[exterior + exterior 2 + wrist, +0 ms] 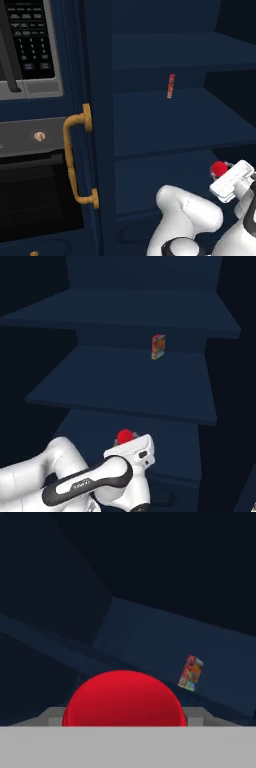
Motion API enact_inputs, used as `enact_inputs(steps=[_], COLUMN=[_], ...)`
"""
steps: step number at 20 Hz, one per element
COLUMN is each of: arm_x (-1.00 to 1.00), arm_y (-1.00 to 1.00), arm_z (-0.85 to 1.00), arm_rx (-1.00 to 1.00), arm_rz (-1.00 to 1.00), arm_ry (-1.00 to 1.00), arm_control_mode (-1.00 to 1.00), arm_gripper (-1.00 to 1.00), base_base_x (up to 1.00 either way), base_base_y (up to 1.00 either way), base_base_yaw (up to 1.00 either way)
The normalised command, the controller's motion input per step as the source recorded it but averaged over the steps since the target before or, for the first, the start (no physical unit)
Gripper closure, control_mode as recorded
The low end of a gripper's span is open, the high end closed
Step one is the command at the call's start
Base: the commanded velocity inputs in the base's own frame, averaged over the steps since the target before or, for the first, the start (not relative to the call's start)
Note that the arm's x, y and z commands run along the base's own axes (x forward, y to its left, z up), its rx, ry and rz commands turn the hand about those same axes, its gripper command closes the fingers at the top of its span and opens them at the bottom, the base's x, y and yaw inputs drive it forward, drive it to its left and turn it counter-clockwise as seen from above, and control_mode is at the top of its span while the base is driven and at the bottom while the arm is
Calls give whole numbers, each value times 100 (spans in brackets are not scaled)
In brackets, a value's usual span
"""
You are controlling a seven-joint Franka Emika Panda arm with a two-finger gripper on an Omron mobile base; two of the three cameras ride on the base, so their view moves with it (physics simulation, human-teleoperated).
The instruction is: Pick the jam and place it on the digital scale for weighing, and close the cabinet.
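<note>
The jam [125, 697] shows its red lid large at the bottom of the hand view, with a grey fingertip touching it on each side. My gripper [221, 174] is shut on the jam [218, 168] over the lowest visible shelf of the cabinet [150, 125], on its right side. From the right base view, the red lid of the jam [125, 435] peeks just beyond the white hand and the gripper [126, 442]. Whether the jar still touches the shelf I cannot tell. The cabinet stands open, its shelves exposed. The digital scale is out of view.
A thin red-orange packet [171, 85] stands upright on the middle shelf, also seen as the packet [158, 346] [191, 673]. The open navy door with a brass handle [75, 160] stands left of the shelves. A black oven and microwave panel [30, 45] lie further left.
</note>
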Motion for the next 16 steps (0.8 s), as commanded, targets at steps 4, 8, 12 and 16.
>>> enact_inputs(steps=[4,8,12,16], arm_x=[-34,-28,-18,-15], arm_y=[0,0,4,2], arm_z=[100,100,100,100], arm_rx=[0,1,1,0], arm_rz=[0,0,10,28], arm_ry=[-25,-2,13,48], arm_control_mode=[-100,-100,-100,-100], arm_gripper=[100,100,100,100], base_base_x=[0,0,0,0], base_base_y=[0,0,0,0], base_base_yaw=[0,0,0,0])
